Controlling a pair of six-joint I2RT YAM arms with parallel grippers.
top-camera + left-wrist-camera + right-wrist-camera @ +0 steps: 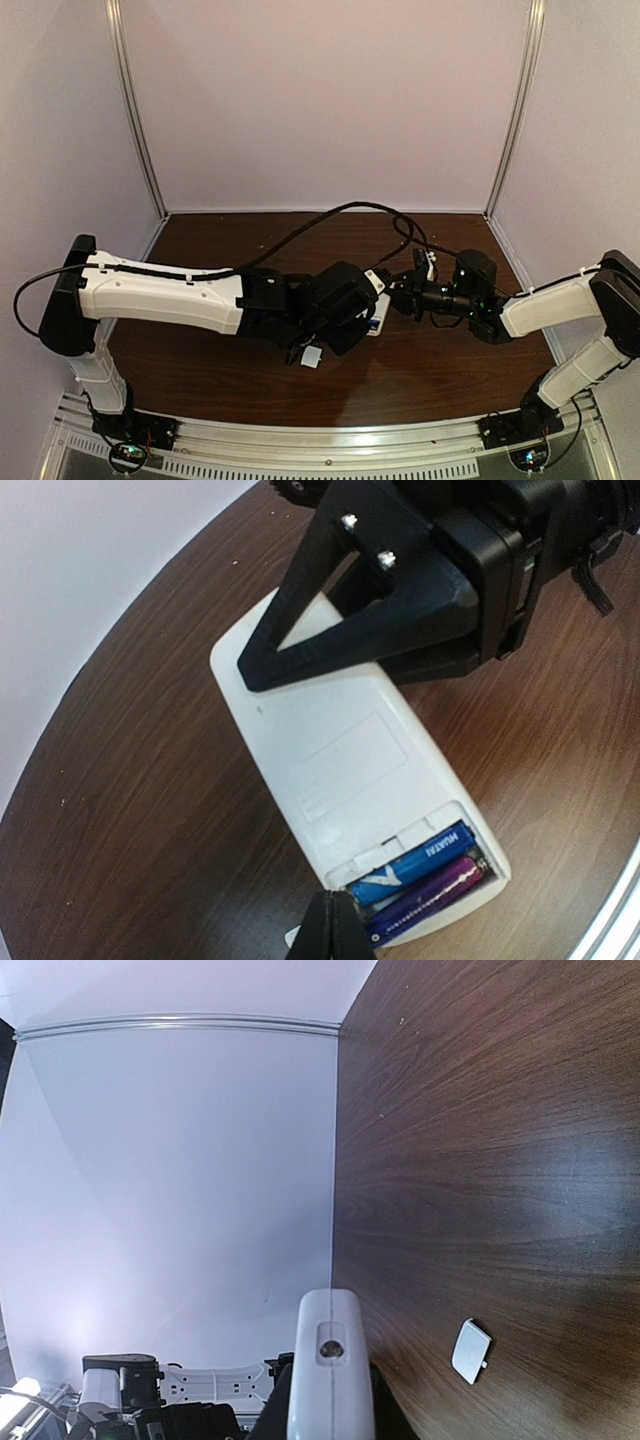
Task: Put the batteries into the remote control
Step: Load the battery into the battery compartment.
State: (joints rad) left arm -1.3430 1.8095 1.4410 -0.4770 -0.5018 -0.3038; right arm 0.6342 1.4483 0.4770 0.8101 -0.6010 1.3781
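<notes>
The remote control (340, 750) is held back up above the dark table, its battery bay uncovered at the near end. Two batteries sit side by side in the bay, a blue one (425, 858) and a purple one (430, 895). My left gripper (338, 908) is shut, its tips at the bay's near corner by the blue cell's end. My right gripper (375, 620) is shut on the remote's far end; in the right wrist view the remote's end face (330, 1360) fills the gap between its fingers. From above, both grippers (350, 310) (402, 296) meet at mid-table over the remote (378, 322).
A small white cover piece (471, 1350) (311, 357) lies loose on the table near the left wrist. White walls close the back and sides; a metal rail (330, 445) runs along the near edge. A black cable (340, 212) arcs over the table.
</notes>
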